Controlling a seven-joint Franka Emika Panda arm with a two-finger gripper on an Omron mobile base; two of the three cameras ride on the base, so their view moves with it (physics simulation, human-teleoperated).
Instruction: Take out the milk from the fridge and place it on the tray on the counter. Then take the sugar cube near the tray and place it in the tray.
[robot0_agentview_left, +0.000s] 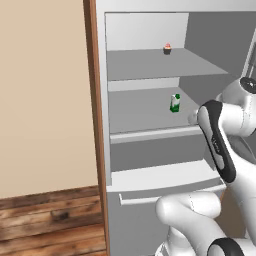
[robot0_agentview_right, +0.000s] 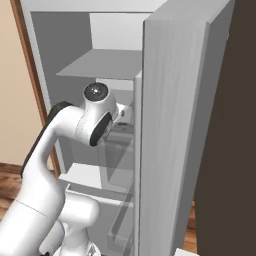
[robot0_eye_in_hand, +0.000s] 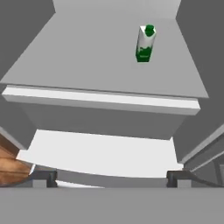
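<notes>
The fridge (robot0_agentview_left: 150, 125) stands open with the milk (robot0_agentview_left: 175, 102) upright toward the back right of its middle shelf (robot0_agentview_left: 145, 112), one shelf below a small cupcake (robot0_agentview_left: 167, 48), while the end effector (robot0_eye_in_hand: 111, 179) hangs empty before that shelf's front edge, fingers spread wide.

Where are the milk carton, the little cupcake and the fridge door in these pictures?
milk carton (robot0_eye_in_hand: 145, 43), hand view, on its white middle face.
cupcake (robot0_agentview_left: 167, 48), left base view, on its pink top.
fridge door (robot0_agentview_right: 172, 125), right base view, on its grey edge facing the camera.
</notes>
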